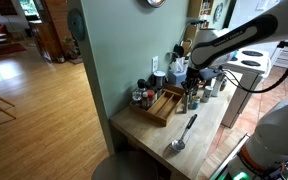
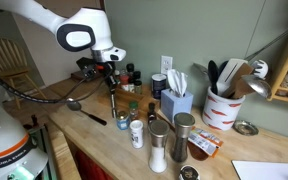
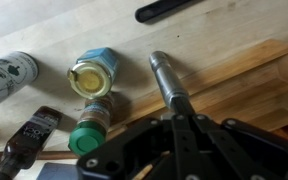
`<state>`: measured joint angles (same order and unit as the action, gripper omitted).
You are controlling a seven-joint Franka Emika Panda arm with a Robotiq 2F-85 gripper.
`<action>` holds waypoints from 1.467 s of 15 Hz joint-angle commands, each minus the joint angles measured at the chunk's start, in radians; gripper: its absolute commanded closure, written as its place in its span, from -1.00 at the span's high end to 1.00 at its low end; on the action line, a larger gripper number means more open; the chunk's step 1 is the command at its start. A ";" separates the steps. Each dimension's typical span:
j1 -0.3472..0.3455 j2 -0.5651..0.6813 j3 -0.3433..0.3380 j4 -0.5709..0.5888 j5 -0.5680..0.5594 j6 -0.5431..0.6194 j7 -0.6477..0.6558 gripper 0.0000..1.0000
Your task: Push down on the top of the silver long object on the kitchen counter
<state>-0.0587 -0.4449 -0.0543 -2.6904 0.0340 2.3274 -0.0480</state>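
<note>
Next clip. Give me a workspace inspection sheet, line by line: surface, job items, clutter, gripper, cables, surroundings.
Surface: pale wooden kitchen counter, crowded along the wall.
Job's things: silver long object standing upright among jars, beside a wooden tray.
Clutter: ladle, tissue box, utensil crock, two tall grinders, yellow-lidded jar, green-capped bottle.
Gripper: gripper at the silver long object's top, fingers looking drawn together. Whether it grips or merely touches cannot be told.
Cables: dark cable looping beside the arm.
Surroundings: green wall, wall outlet, wood floor.
</note>
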 commanded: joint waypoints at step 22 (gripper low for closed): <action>-0.015 -0.150 0.040 -0.021 -0.080 -0.173 0.067 -1.00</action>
<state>-0.0655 -0.5578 -0.0231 -2.7074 -0.0220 2.1931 -0.0051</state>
